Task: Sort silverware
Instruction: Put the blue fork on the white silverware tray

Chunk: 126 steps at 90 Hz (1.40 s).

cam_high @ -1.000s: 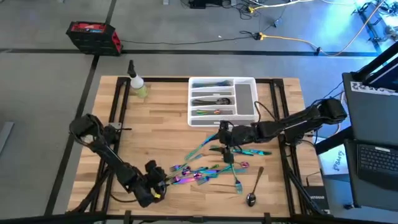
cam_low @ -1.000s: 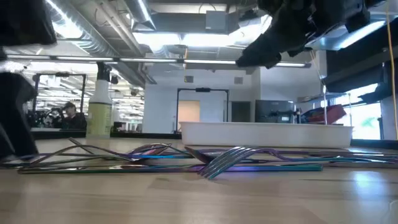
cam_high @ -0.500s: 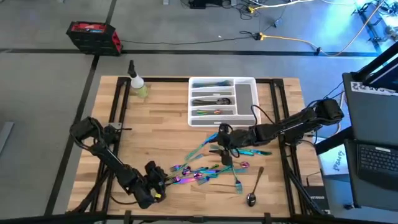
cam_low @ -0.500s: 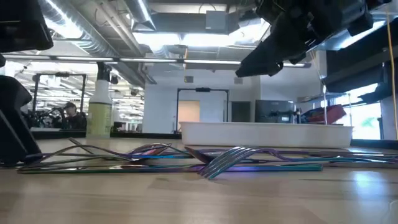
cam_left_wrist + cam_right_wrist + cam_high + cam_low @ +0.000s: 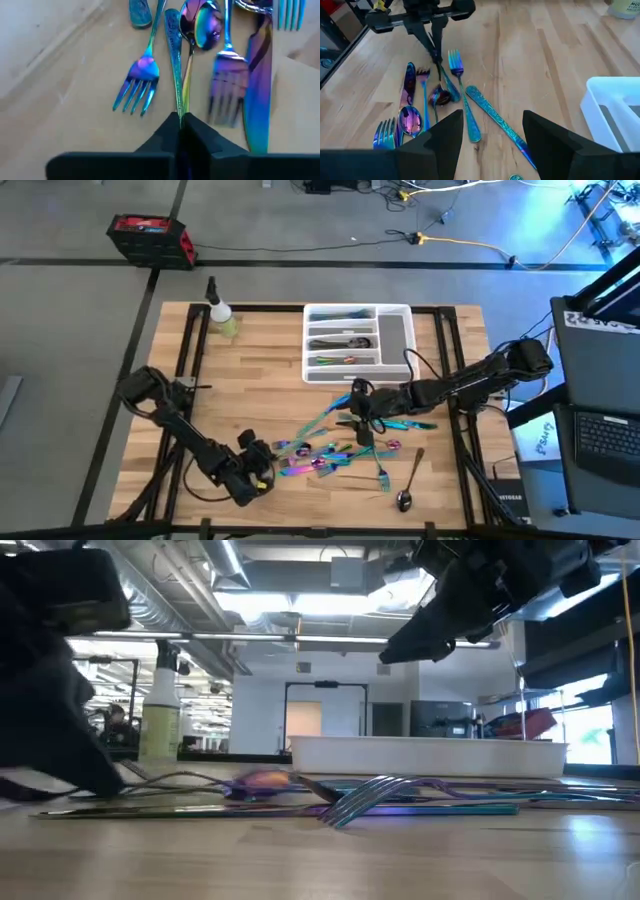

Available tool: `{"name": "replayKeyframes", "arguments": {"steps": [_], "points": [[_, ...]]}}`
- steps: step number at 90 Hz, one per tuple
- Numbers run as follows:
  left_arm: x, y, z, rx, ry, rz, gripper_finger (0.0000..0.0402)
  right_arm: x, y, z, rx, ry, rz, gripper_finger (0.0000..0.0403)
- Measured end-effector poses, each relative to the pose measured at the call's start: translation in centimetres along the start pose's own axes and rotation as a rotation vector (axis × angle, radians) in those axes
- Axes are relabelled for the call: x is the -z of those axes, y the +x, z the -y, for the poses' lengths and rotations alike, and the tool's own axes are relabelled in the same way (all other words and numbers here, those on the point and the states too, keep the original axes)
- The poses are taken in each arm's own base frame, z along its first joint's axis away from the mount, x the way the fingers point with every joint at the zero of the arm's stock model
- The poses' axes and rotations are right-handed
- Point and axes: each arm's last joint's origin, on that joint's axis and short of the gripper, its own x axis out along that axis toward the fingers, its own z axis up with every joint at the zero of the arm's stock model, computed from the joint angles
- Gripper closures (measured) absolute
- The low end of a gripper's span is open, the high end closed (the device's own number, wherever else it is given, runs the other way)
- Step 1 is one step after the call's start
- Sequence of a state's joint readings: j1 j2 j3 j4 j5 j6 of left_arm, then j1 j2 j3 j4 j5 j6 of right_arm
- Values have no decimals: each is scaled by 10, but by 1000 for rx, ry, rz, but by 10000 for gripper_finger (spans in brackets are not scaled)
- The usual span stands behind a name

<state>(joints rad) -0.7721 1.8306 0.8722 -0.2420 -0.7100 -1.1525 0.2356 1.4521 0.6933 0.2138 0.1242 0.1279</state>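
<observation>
High view: left gripper (image 5: 262, 473) has shifted rightward since the earlier frame, now at the left edge of the silverware (image 5: 335, 450) strewn on the tabletop (image 5: 260, 380); right gripper (image 5: 358, 402) hovers unchanged over the pile's upper part, below the white tray (image 5: 395, 340). Low view: left arm now blocks more of the left side; a spoon bowl (image 5: 262, 780) sits raised. Left wrist view: jaws closed on a spoon (image 5: 195, 30) handle. Right wrist view: jaws open above the scattered pieces.
</observation>
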Motion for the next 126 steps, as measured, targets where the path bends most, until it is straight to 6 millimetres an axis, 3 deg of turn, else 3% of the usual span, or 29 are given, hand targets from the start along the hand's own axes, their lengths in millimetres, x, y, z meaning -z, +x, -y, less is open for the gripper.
{"name": "replayKeyframes", "arguments": {"steps": [22, 49, 59, 76, 88, 102, 116, 126], "points": [[-21, -7, -4, 17, 30, -3, 400, 0, 0, 0, 1, -2, -4, 213], [-62, -30, -14, 76, 33, 82, 401, -10, 0, -2, -14, 1, 48, 213], [-81, -41, -22, 94, 120, 121, 401, -33, -5, -2, -23, -6, 22, 213], [-125, -53, -46, 102, 367, 159, 401, -98, -31, 16, 108, -44, -61, 213], [-156, -48, -65, 24, 690, 116, 401, -127, -43, 38, -76, 77, -39, 213], [-191, -43, -86, -65, 924, 109, 401, -124, -46, 58, -333, 121, -66, 213], [-227, -48, -96, -137, 1068, 163, 401, -109, -33, 75, -261, 105, -106, 213], [-241, -52, -101, -202, 1145, 180, 401, -108, -24, 90, -208, 128, -73, 213]]}}
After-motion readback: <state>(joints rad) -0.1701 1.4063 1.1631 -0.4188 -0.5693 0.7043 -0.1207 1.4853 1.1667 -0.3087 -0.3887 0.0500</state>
